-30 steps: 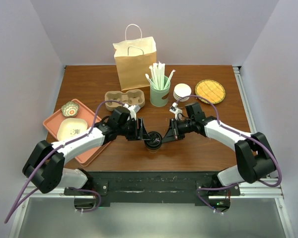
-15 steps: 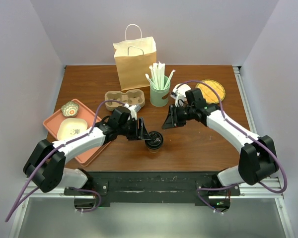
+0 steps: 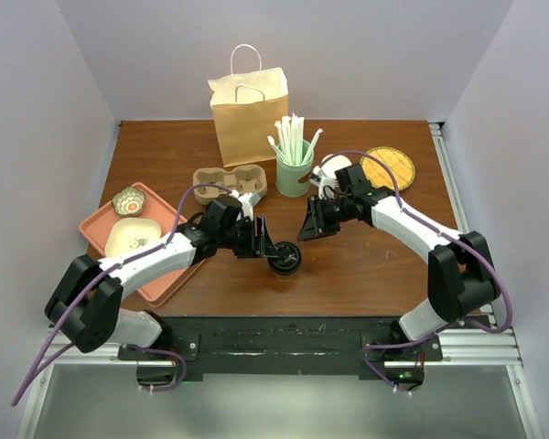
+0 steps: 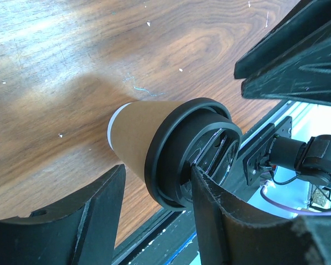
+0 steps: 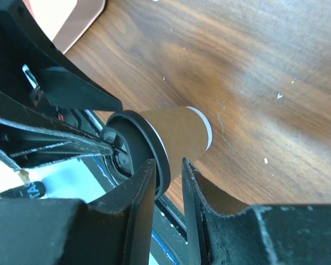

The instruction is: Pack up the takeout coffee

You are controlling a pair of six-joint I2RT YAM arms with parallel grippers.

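Observation:
The takeout coffee point(image 3: 285, 262), a brown paper cup with a black lid, stands upright on the table near the front edge. My left gripper point(image 3: 269, 249) reaches it from the left. In the left wrist view its jaws point(image 4: 157, 176) straddle the lidded top point(image 4: 187, 152); one fingertip point(image 4: 201, 182) touches the lid and the other stands apart from it. My right gripper point(image 3: 305, 228) hangs up and to the right of the cup, clear of it, jaws a narrow gap apart and empty point(image 5: 168, 168). The cup point(image 5: 174, 135) shows beyond them.
A tall paper bag point(image 3: 249, 114) stands open at the back. In front of it are a pulp cup carrier point(image 3: 229, 183), a green cup of straws point(image 3: 294, 172), a stack of white-topped cups point(image 3: 335, 169) and a yellow woven disc point(image 3: 387, 168). A pink tray point(image 3: 101, 224) with two bowls lies at the left.
My right gripper has drawn back from the cup's lid, up and toward the back. The left gripper and the cup have stayed in place.

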